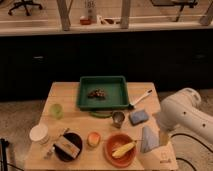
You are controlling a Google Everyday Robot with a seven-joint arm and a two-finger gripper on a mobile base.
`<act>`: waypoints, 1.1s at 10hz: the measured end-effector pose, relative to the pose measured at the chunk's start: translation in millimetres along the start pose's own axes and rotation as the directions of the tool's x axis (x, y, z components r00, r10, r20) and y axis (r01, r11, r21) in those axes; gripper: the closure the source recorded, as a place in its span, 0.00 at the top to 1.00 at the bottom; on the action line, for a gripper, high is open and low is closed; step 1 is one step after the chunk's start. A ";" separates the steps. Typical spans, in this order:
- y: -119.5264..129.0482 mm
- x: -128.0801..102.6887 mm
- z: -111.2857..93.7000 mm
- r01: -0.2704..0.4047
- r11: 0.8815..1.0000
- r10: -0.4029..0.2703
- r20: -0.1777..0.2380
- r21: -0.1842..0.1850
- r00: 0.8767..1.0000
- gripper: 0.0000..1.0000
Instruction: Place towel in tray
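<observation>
The claw (pixel 164 136) sits low at the counter's (pixel 65 95) right edge, tucked under the big white arm (pixel 186 116), and whether it is open or closed on anything, I cannot tell from here. Right at its left side lies the towel (pixel 148 139), a pale blue-grey cloth bunched into a peak on the counter, near the front right corner and well apart from the tray. Just left of the towel is the red bowl (pixel 111 143) with something long and yellow (pixel 124 148) lying in it. Up behind the towel, the blue sponge (pixel 139 116) lies flat, with the metal cup (pixel 118 118) beside it. Behind them a white-handled brush (pixel 140 98) slants toward the tray's right side. The green tray (pixel 83 95) sits at the back centre, with a small dark clump (pixel 97 93) inside it. A round orange fruit (pixel 93 138) rests left of the bowl, then a dark bowl (pixel 76 150) holding a brown packet (pixel 67 146). Out on the left are a green cup (pixel 56 110) and a white tub (pixel 39 133).
</observation>
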 end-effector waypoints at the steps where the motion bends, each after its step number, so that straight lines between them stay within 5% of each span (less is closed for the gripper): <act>1: 4.6 -2.9 9.1 0.005 1.000 -0.005 0.002 -0.002 1.000 0.80; 11: 25.7 -2.1 72.7 0.027 0.999 -0.027 0.005 -0.024 1.000 0.80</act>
